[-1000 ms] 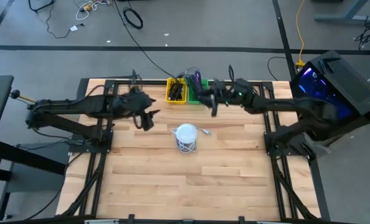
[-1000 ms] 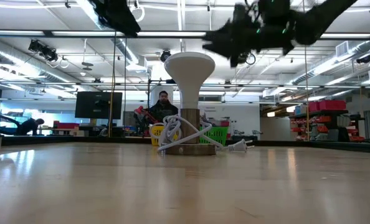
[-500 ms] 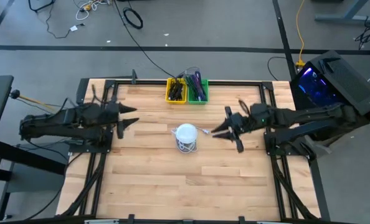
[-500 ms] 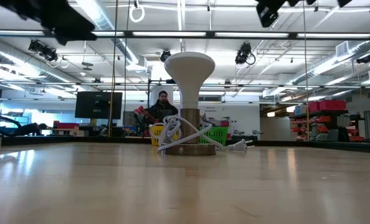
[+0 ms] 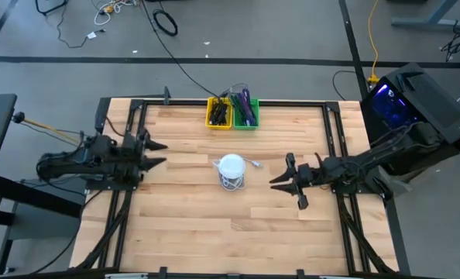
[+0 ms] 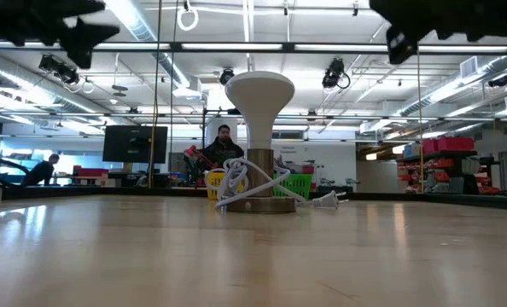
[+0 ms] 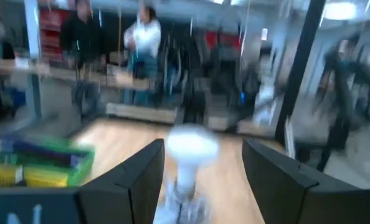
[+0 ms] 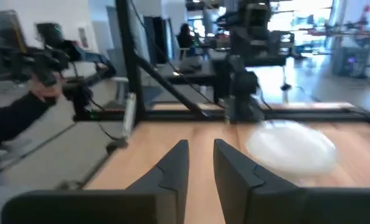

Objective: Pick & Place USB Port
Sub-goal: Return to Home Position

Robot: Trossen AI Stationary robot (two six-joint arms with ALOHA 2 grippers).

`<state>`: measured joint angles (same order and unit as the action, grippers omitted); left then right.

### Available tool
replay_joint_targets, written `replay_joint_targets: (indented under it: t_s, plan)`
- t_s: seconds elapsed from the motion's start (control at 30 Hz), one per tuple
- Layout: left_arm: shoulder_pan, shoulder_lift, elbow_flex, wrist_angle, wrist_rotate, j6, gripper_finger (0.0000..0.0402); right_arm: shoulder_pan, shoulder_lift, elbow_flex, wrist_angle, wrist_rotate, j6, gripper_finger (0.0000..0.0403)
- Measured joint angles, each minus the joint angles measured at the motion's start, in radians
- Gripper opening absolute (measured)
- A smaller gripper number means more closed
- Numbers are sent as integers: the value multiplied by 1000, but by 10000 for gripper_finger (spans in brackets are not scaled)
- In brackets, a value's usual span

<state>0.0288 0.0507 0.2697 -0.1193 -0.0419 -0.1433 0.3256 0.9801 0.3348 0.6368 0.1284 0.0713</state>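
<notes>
left gripper (image 5: pixel 162 153) released over the table's (image 5: pixel 214 232) left edge. right gripper (image 5: pixel 283 180) nearly closed, right of the central white usb hub (image 5: pixel 231 167). yellow bin (image 5: pixel 217 113) and green bin (image 5: pixel 246 113) hold cables (image 5: pixel 245 102) at the far edge.

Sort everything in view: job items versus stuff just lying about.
Job: yellow bin, black cables inside; green bin, purple cable inside.
Lying about: white stand with white cord, black console beside the table, floor cables.

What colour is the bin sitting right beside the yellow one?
Green. The green bin shows best in the high view, next to the yellow bin.
</notes>
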Motion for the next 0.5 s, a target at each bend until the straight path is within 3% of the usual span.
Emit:
replay_joint_targets:
  t_s: [0.27, 0.4, 0.5]
  plan:
    - [0, 16, -154, 34, -102, 12, 220, -1, 5, -226, 194, 52, 68, 75]
    - [0, 8, -224, 74, -55, 77, 220, 0, 5, -318, 334, 70, 23, 75]
    - [0, 9, -234, 93, -44, 85, 220, -1, 8, -321, 295, 87, 28, 75]
